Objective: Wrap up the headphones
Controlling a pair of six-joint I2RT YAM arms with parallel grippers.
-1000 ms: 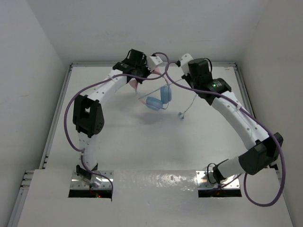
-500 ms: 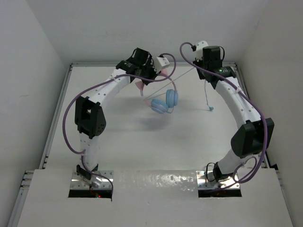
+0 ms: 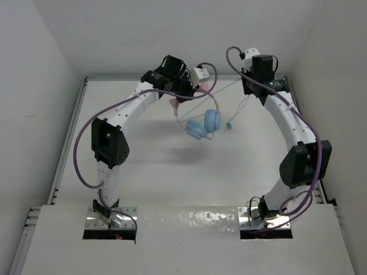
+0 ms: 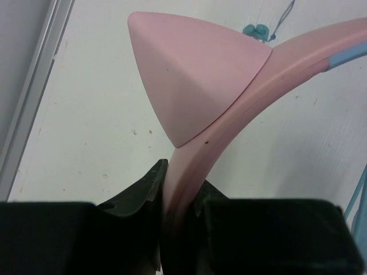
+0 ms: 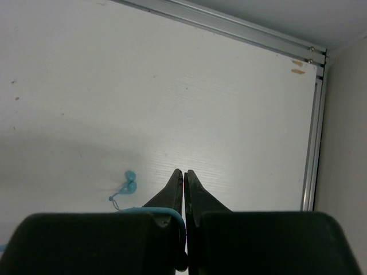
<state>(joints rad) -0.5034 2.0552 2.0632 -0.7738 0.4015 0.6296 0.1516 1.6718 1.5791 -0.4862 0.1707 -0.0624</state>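
The headphones (image 3: 205, 124) hang in the air over the back of the table, their light blue ear cups lowest. My left gripper (image 3: 187, 91) is shut on the pink headband (image 4: 198, 166), just below a pink cat ear (image 4: 192, 80). The thin teal cable (image 3: 225, 87) runs taut from the headphones to my right gripper (image 3: 245, 86) at the back right. That gripper (image 5: 184, 171) is shut, and the cable (image 5: 166, 211) curls over its left finger into the gap. The cable's earbud end (image 3: 229, 125) dangles loose; it also shows as two teal earbuds.
A metal rail (image 3: 114, 78) borders the white table at the back, with another rail (image 5: 312, 132) along the right side. White walls close in on three sides. Thick purple robot cables (image 3: 86, 134) loop beside both arms.
My right gripper has swung further to the back right, keeping the cable taut. The left gripper and headphones have shifted slightly right. The earbud end has swung out right, then back left.
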